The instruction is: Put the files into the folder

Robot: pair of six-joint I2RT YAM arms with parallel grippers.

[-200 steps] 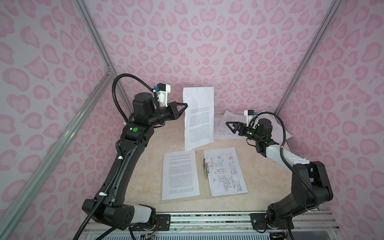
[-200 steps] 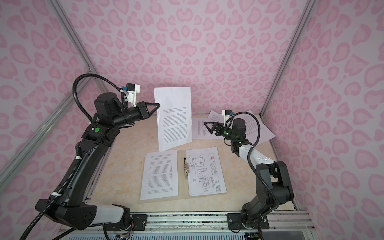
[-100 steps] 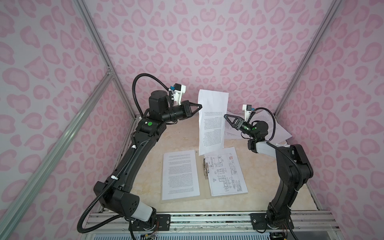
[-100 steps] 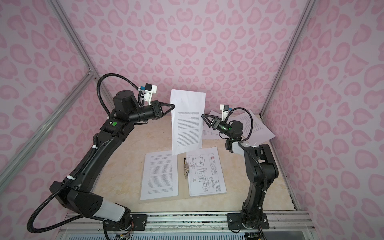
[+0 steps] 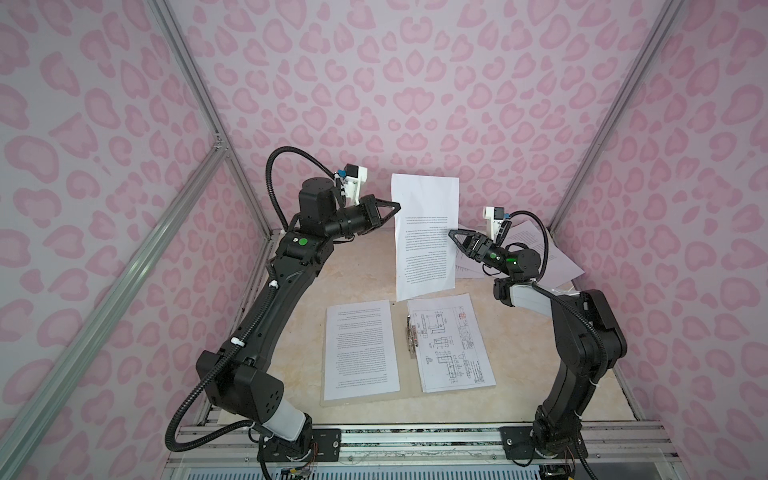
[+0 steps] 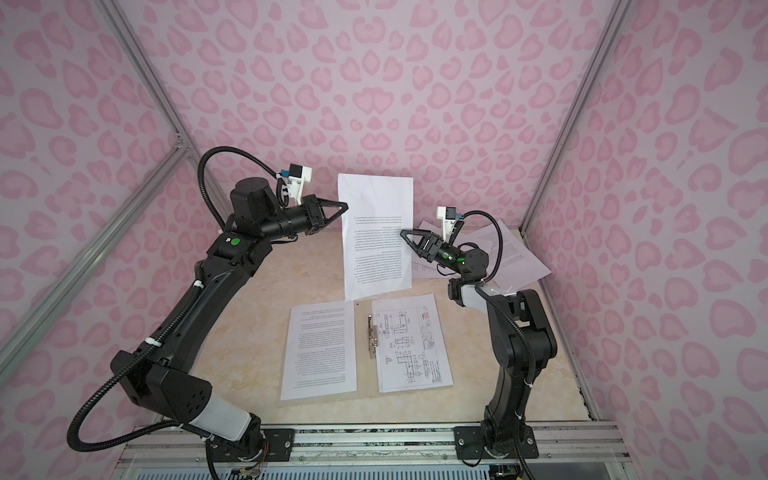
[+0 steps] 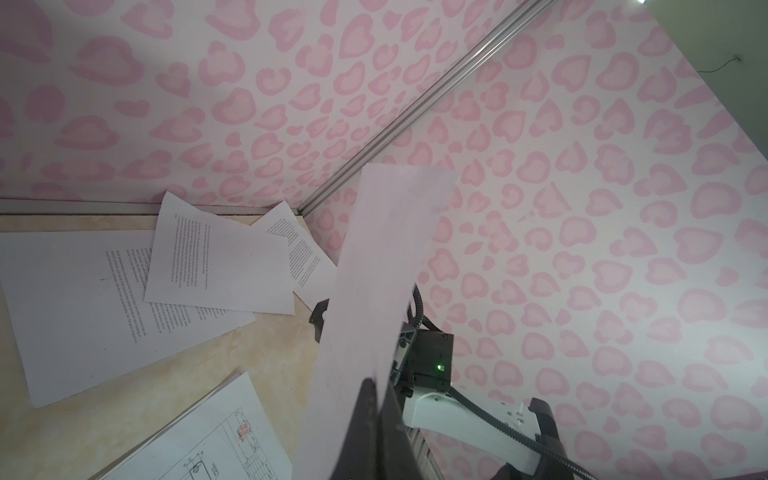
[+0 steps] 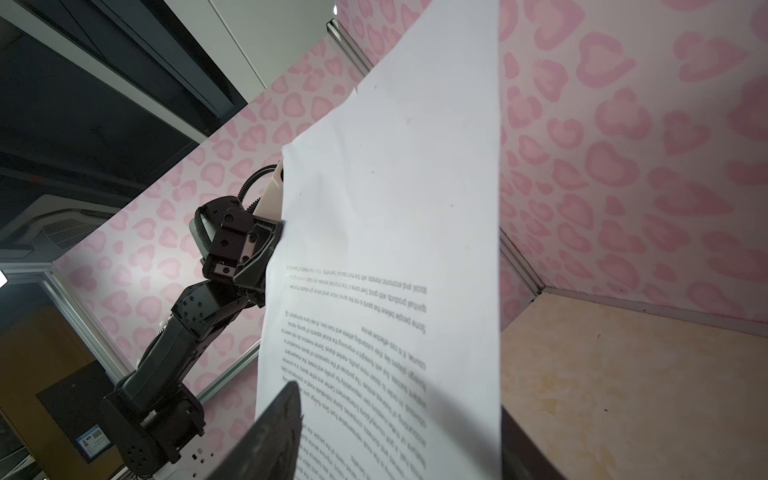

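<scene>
A sheet (image 5: 426, 241) (image 6: 376, 241) is being held upright in the air over the far part of the table (image 5: 353, 270). It is being gripped at its left edge by the left gripper (image 5: 395, 206) (image 6: 345, 204), which is clenched on the paper. In the left wrist view the sheet (image 7: 374, 291) is being seen nearly edge-on, pinched between the dark fingers (image 7: 399, 440).

The sheet's right edge is being straddled by the right gripper (image 5: 451, 232) (image 6: 402, 232). In the right wrist view its fingers (image 8: 274, 436) are being shown spread apart, one to each side of the sheet (image 8: 395, 249), so the paper is not being clamped by this gripper.

The folder (image 5: 408, 374) (image 6: 368, 374) is lying open and flat on the near middle of the table, just in front of the hanging sheet's lower edge. Its left half is being covered by a text page (image 5: 359, 347) and its right half by a drawing (image 5: 451, 343), with the clip (image 5: 411, 336) (image 6: 371, 336) between them along the spine.

A loose pile (image 5: 552, 257) (image 7: 124, 291) of printed sheets is lying in the far right corner, behind the right gripper.
</scene>
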